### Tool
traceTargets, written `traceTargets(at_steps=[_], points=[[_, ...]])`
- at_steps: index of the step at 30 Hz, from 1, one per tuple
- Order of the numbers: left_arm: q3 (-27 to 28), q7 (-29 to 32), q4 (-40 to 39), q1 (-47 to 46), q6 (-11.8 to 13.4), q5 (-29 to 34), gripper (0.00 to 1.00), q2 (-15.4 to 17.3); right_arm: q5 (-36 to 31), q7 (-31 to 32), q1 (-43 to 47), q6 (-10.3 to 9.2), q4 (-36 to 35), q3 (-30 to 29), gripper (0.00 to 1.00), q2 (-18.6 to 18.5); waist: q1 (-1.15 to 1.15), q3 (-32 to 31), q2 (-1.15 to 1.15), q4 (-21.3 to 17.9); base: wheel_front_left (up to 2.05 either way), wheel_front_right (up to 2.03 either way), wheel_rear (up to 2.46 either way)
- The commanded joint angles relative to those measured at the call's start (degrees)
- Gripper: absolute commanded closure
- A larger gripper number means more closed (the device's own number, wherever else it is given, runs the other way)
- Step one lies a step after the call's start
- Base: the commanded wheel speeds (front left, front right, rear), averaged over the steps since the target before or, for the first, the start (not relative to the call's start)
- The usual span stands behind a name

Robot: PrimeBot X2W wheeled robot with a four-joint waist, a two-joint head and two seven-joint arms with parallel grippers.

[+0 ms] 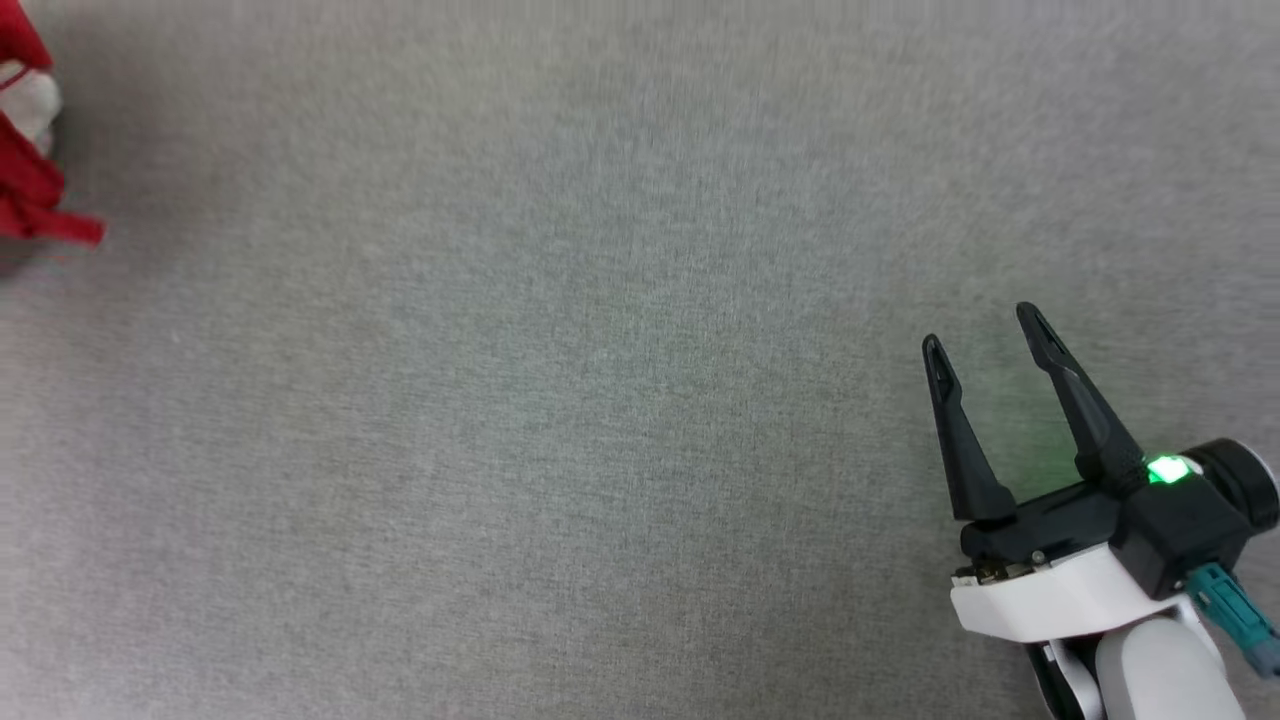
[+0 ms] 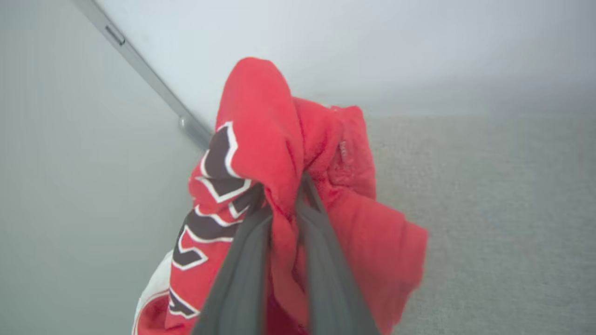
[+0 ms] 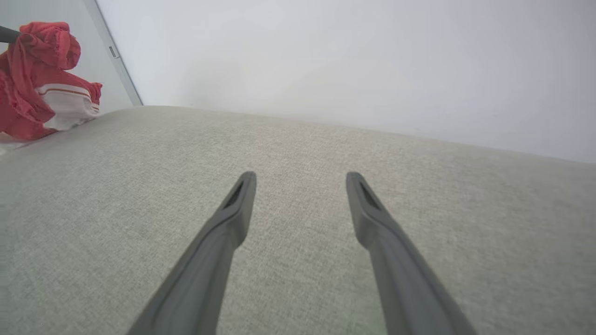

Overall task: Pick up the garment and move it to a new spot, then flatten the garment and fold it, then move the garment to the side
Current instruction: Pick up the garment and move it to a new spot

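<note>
- Red garment (image 2: pixel 260 139), crumpled into a hanging bunch.
- Black, white-edged print across the folds; white sleeve with red trim drooping below.
- At the far left edge of the grey surface (image 1: pixel 600 400).

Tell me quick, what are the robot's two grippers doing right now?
Left gripper: closed on the red garment.
Right gripper: open, holding nothing.

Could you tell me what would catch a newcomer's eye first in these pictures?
The garment, bunched and red with black white-edged print, is pinched in the left gripper in the left wrist view. In the head view it peeks in at the left edge of the grey fabric surface, while the right gripper sits open at lower right, green light glowing.
</note>
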Motion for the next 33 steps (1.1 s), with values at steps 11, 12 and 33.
traceTargets(at_steps=[11, 12, 33], points=[[-9.65, -11.60, -10.91, -0.04, 0.06, 0.58, 1.00, -0.77, 4.89, -0.22, 3.69, -0.04, 4.35, -0.62, 0.00, 2.94, -0.01, -18.29, 0.00, -4.50, 0.00, 0.00, 0.00], [-10.38, -11.83, -11.83, -0.64, 0.06, 0.99, 1.00, -1.57, 5.19, -0.23, 3.90, -0.04, 4.44, -0.66, 0.00, 3.00, -0.01, -18.94, 0.00, -5.00, 0.00, 0.00, 0.00], [-22.38, -17.80, -21.83, 2.92, 5.40, 7.45, 1.00, -20.68, 9.89, -0.24, 4.39, -0.03, 2.99, -1.97, 0.00, 3.04, -0.01, -19.72, 0.00, -17.50, 0.00, 0.00, 0.00]])
